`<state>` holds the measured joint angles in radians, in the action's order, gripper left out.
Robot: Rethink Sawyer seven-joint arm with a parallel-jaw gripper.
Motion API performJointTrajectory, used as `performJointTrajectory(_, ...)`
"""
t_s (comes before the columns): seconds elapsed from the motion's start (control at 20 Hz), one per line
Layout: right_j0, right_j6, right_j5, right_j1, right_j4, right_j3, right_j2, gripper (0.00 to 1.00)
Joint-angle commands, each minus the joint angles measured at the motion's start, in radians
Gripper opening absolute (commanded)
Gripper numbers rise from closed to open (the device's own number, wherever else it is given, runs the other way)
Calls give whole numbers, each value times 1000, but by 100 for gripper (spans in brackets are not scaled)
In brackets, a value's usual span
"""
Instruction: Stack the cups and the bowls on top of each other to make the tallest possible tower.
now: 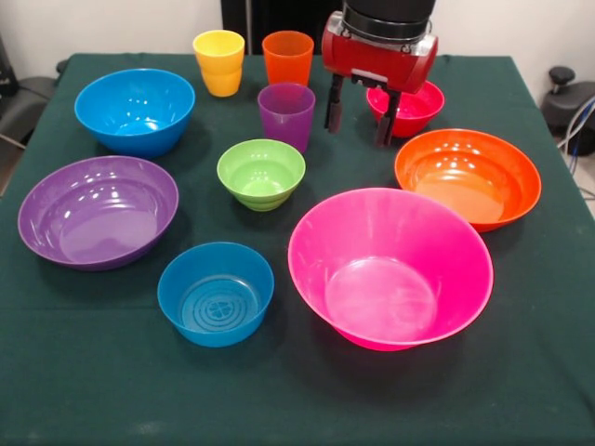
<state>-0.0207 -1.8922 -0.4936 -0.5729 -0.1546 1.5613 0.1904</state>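
Observation:
Nothing is stacked; every piece stands alone on the green cloth. The yellow cup (219,62) and orange cup (287,58) stand side by side at the far edge, with the purple cup (286,115) just in front of them. The small green bowl (261,173) sits mid-table. My gripper (361,119) hangs open and empty to the right of the purple cup, its right finger at the left rim of the small red bowl (411,106). The small blue bowl (216,293) is near front.
A mid-sized blue bowl (136,111) sits far left, a purple bowl (98,210) at left, an orange bowl (468,177) at right and the large pink bowl (390,267) front right. The table's cloth (112,390) runs to the front edge.

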Motion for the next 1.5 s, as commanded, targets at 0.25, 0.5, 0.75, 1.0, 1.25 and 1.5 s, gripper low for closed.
performJointTrajectory(0.25,52,-232,35,-39,-21,145,-12,100)
performJointTrajectory(0.5,85,-316,77,-90,-53,251,33,100)
performJointTrajectory(0.75,153,-423,90,-122,-89,324,113,100)
performJointTrajectory(1.0,128,-429,116,-151,-98,380,96,100)
performJointTrajectory(1.25,80,-424,140,-141,-81,381,72,100)
performJointTrajectory(1.5,64,-426,131,-133,-73,360,78,100)
